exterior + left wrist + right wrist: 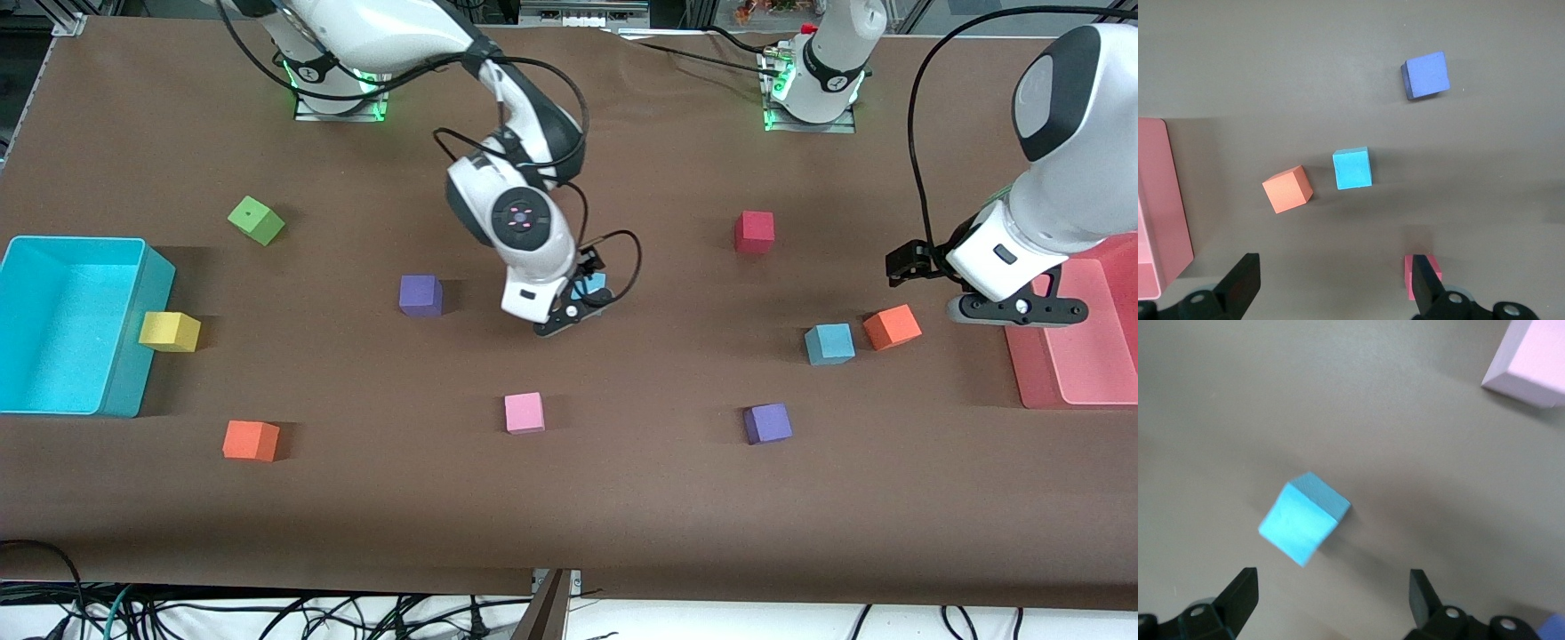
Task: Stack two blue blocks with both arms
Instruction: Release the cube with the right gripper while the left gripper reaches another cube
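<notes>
At centre frame the right end effector (578, 307) hung wide open and empty just over one light-blue foam cube (590, 284) on the brown surface (622, 498), the other cube (829, 343) lying nearer the open, empty left end effector (920, 267).

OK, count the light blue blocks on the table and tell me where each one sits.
2. One blue block lies mid-table, partly hidden by the right gripper, beside a purple cube. The other blue block sits beside an orange cube, toward the left arm's end.

Matt foam blue blocks (829, 343), matt brown table cover (622, 498)
</notes>
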Controlling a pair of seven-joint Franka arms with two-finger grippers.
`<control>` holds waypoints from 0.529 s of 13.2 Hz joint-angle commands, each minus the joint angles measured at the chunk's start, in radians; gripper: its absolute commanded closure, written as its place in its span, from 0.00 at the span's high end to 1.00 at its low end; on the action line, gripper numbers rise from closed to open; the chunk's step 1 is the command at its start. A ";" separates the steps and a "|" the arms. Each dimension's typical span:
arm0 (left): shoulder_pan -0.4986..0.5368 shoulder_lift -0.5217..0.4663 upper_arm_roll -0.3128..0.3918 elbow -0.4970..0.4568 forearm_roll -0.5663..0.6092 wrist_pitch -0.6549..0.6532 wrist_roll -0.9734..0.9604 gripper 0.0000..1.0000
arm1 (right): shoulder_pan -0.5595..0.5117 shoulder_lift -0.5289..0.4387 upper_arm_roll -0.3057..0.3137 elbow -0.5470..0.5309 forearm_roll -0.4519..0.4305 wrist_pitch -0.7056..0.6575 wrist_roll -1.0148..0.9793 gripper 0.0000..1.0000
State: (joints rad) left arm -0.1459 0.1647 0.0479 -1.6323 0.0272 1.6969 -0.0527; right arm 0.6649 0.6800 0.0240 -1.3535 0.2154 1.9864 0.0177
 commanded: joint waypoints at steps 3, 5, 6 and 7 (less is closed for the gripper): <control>-0.015 0.004 0.003 -0.032 0.025 0.064 0.017 1.00 | -0.070 -0.238 0.010 -0.494 0.281 0.395 -0.538 1.00; -0.015 -0.001 0.003 -0.052 0.025 0.076 0.016 1.00 | -0.068 -0.205 0.036 -0.545 0.428 0.529 -0.736 1.00; -0.017 -0.005 0.003 -0.054 0.026 0.076 0.016 1.00 | -0.070 -0.195 0.042 -0.549 0.523 0.546 -0.860 1.00; -0.017 -0.008 0.003 -0.052 0.026 0.076 0.014 1.00 | -0.074 -0.183 0.043 -0.550 0.632 0.546 -0.998 1.00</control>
State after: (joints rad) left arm -0.1557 0.1806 0.0476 -1.6613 0.0272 1.7558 -0.0522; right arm 0.5981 0.5078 0.0534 -1.8746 0.7071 2.5062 -0.7882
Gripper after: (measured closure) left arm 0.000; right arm 0.000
